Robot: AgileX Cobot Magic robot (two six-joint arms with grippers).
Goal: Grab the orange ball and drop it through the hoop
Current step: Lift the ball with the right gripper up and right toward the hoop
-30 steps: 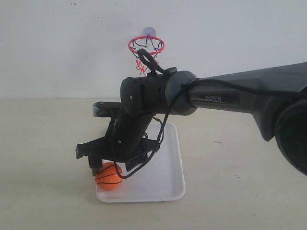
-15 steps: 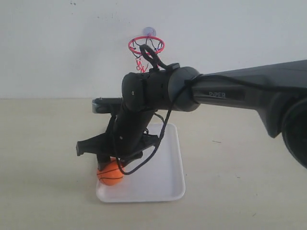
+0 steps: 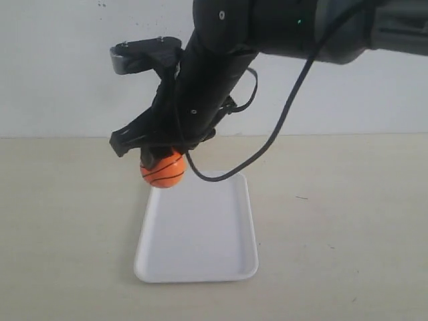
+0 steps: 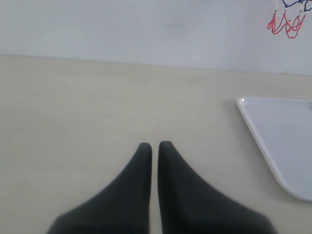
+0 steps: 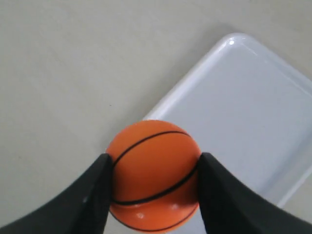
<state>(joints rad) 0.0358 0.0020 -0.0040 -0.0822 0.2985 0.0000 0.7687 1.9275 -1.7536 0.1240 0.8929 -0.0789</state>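
The orange ball [image 3: 162, 169] hangs in the air above the near left corner of the white tray [image 3: 200, 234]. My right gripper [image 3: 159, 158] is shut on it. In the right wrist view the ball [image 5: 153, 173] sits squeezed between the two black fingers [image 5: 92, 195], with the tray [image 5: 243, 107] far below. In the exterior view my right arm hides the hoop. Only the hoop's dangling red net strings [image 4: 286, 23] show, at the edge of the left wrist view. My left gripper [image 4: 155, 145] is shut on nothing, low over the tabletop beside the tray [image 4: 285, 141].
A pale wall stands right behind the table. The right arm [image 3: 221, 60] and its black cable [image 3: 267, 144] fill the upper middle of the exterior view. Beige tabletop [image 3: 60, 221] surrounds the tray on all sides.
My right gripper has lifted the ball off the tray's near left corner, up. The raised arm now covers the hoop in the exterior view.
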